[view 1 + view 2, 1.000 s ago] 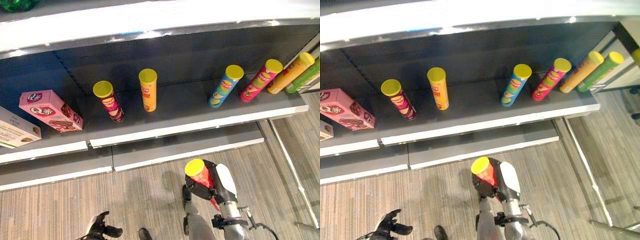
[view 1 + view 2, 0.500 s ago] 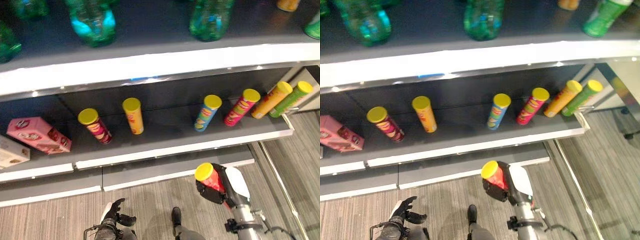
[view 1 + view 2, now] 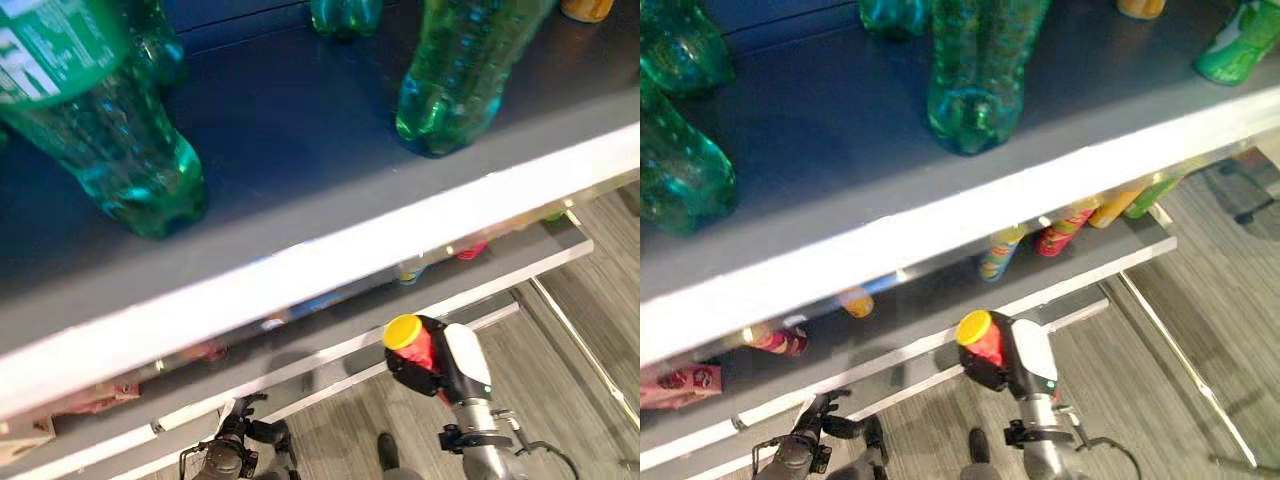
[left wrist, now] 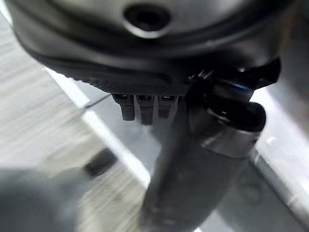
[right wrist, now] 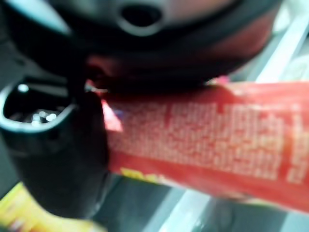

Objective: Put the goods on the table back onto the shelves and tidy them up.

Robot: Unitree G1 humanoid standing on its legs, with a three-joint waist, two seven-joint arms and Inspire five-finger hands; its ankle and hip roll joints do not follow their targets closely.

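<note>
A red can with a yellow lid (image 3: 412, 343) is held upright in the closed right robot hand (image 3: 432, 368) just below the lower shelf (image 3: 1080, 282), where other cans (image 3: 1065, 225) are already shelved, so its placing is judged outstanding.

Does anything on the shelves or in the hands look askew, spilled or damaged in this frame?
Nothing stands out. The green bottles stand upright on the upper shelf, and the right hand grips the red can with its yellow lid up. The left hand hangs low, holding nothing.
</note>
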